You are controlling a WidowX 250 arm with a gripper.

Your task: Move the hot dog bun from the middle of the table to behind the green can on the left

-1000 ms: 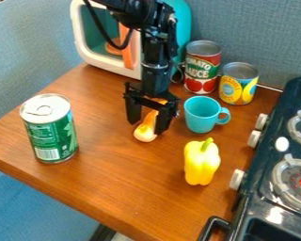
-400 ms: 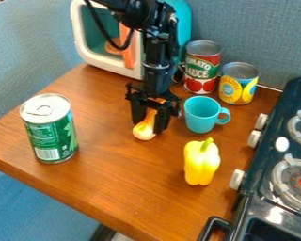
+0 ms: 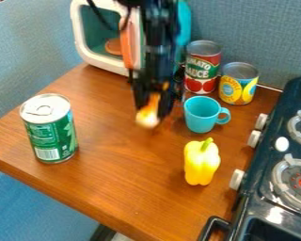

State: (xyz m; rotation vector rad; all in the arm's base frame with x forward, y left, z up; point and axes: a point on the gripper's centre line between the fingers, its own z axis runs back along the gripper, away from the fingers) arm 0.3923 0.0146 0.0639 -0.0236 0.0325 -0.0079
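The black gripper [image 3: 152, 109] hangs over the upper middle of the wooden table, left of the turquoise cup [image 3: 201, 114]. It is shut on an orange and cream drumstick-shaped toy [image 3: 148, 113], whose pale rounded end points down and toward the camera. Part of the toy is hidden behind the fingers. To the lower right a yellow bell pepper [image 3: 201, 161] stands upright with its green stem on top. A green can [image 3: 51, 128] with a silver lid stands at the left.
Behind the cup stand a red tomato can [image 3: 202, 67] and a yellow can [image 3: 238, 84]. A white and teal toy oven [image 3: 106, 66] with an orange handle is at the back, behind the arm. The dark stove [image 3: 265, 188] with knobs borders the right side.
The fingers first drew closer together on the orange and cream toy; then the gripper rose with it, and the toy's pale end moved up in the view. Other objects kept their places.
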